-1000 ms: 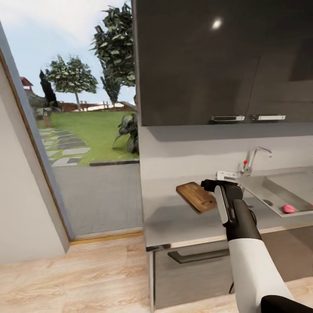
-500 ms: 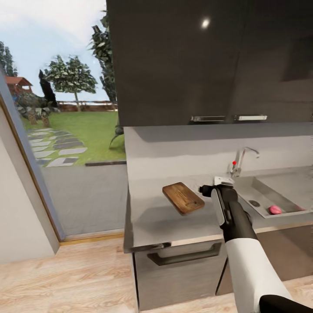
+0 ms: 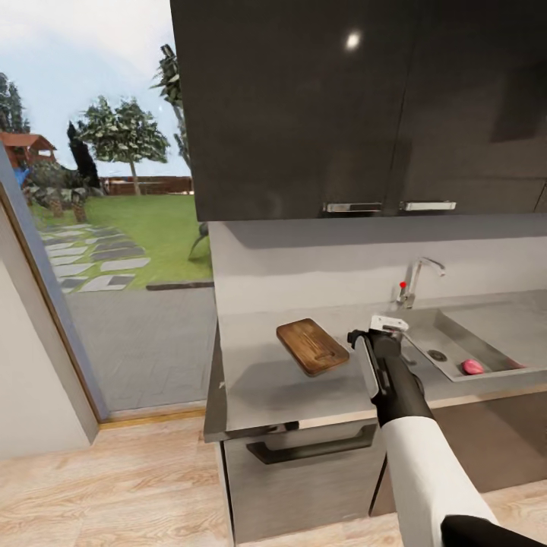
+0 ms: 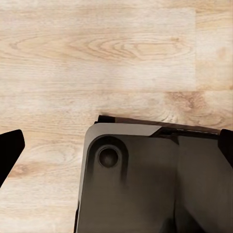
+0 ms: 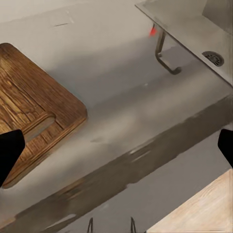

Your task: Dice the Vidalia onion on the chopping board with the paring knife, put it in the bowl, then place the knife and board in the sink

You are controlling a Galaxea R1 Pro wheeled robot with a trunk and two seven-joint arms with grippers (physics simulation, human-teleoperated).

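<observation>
Right claw (image 3: pixel 377 328) hovering over the table (image 3: pixel 304 384), between the chopping board (image 3: pixel 312 346) and the sink (image 3: pixel 486 342). Fingers spread wide in the right wrist view, with nothing between them: released, empty.

Vidalia onion (image 3: pixel 472 367) lying on the floor of the sink, at the near edge of the basin, well apart from the claw. Seen from the claw, off to the sink side, past the steel drainer (image 3: pixel 422 334) and lower than the table top. Round, so no long axis to line up with; an approach from above looks enough.

Chopping board flat on the table, just beside the claw on the side away from the sink. Long axis running slantwise, one short end toward the wall, the other, with the slot handle (image 5: pixel 39 126), toward the table's front edge.

Chrome tap (image 3: pixel 416 277) standing behind the sink, against the wall.

Right arm clearly nearer to the onion. Left claw (image 4: pixel 116 145) pointing down at the wood floor (image 4: pixel 97 48) with a dark part of the robot beneath; fingers far apart, holding nothing.

Likely next: a move of the right claw from beside the board across to the sink and down to the onion.
</observation>
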